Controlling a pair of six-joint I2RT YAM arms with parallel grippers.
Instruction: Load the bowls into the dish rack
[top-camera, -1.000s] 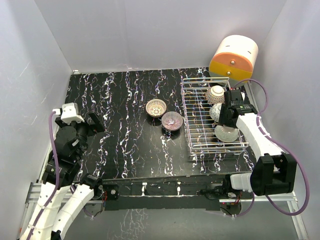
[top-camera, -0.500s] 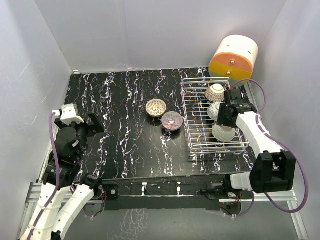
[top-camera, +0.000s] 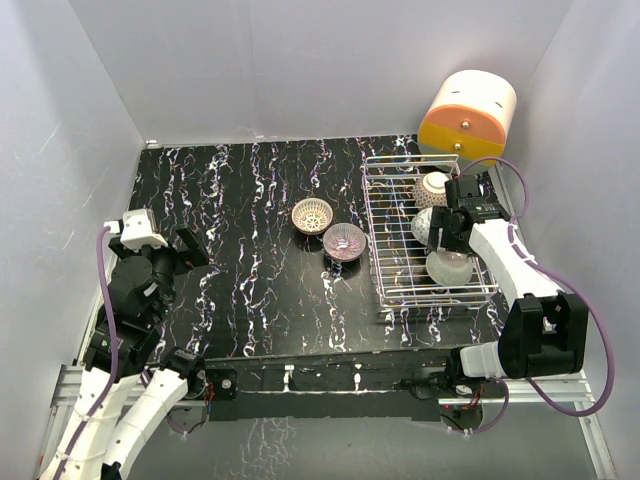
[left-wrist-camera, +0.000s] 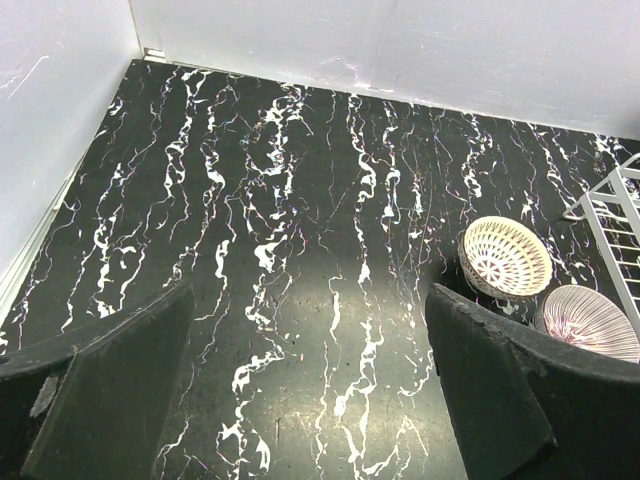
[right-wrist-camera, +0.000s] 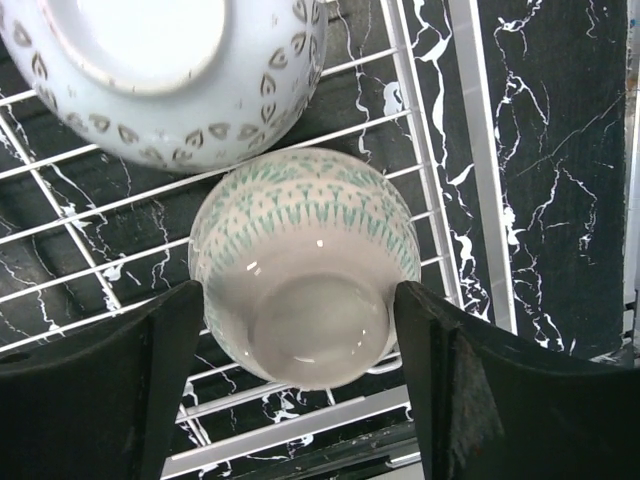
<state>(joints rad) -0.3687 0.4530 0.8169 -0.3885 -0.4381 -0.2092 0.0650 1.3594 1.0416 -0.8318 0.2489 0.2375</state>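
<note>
Green-patterned bowl (right-wrist-camera: 300, 220) is upside down in the dish rack (top-camera: 374, 235). It is flanked by the right pincer (right-wrist-camera: 298, 310); clamped or loose cannot be told. Left pincer (left-wrist-camera: 310, 340) is held apart, empty. Lattice bowl (top-camera: 312, 213) and purplish bowl (top-camera: 344, 241) are not yet loaded from the surface (top-camera: 230, 220).

White-and-black arms (top-camera: 503, 257), purple cables (top-camera: 592, 330)

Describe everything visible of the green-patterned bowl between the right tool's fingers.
The green-patterned bowl is small, round, glossy and ceramic-looking, pale with a band of teal marks near its rim. It lies bottom toward the wrist camera, foot ring showing, on the wires of the dish rack. The right tool flanks it closely with both fingers; whether they press it cannot be told. A second pale bowl overlaps its far edge.
</note>
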